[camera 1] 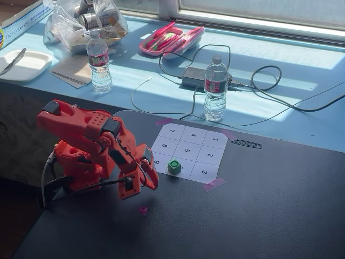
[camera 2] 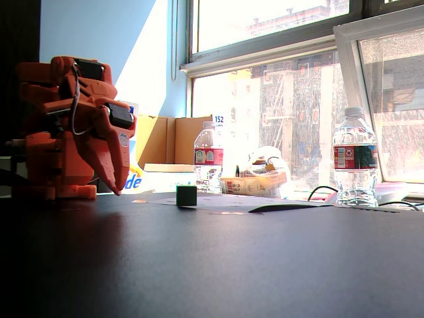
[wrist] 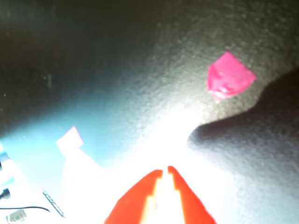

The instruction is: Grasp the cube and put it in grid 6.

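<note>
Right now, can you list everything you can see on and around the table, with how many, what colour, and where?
Small green plastic cube: one, green, on the paper grid, on the unreadable square below 5, between 9 and 3.
White paper number grid: one, white, taped on the dark table.
Pink tape scrap: one, pink, on the table near the arm.
Clear plastic water bottles: two, red labels, on the blue ledge behind the table.
Pink pencil case: one, open, on the ledge.
Black power adapter: one, with cables, beside the right bottle.
White plate: one, far left.
Orange end effector: one, fingers nearly together, empty, above bare table.
</note>
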Tool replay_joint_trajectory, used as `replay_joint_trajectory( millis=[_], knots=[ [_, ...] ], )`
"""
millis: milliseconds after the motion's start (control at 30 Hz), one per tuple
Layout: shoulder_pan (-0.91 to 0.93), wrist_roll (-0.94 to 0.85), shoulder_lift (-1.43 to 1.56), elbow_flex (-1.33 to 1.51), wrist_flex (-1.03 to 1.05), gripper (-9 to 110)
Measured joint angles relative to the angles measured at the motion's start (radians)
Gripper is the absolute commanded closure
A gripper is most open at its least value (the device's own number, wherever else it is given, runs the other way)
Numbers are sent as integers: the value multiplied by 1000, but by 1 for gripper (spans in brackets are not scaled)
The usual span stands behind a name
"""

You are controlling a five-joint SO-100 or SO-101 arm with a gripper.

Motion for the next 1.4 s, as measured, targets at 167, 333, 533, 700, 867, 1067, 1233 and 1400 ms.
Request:
replay_joint_trajectory(
  millis=[167,333,533,700,867,1067,1233,1400],
  knots=[
    [3,11,94,31,61,102],
    [3,25,141,49,118,101],
    [3,25,222,64,193,101],
    [0,25,265,74,229,101],
    [0,25,265,74,229,101],
    [0,25,265,74,229,101],
    [0,25,265,74,233,101],
    [0,25,265,74,233,101]
  ],
)
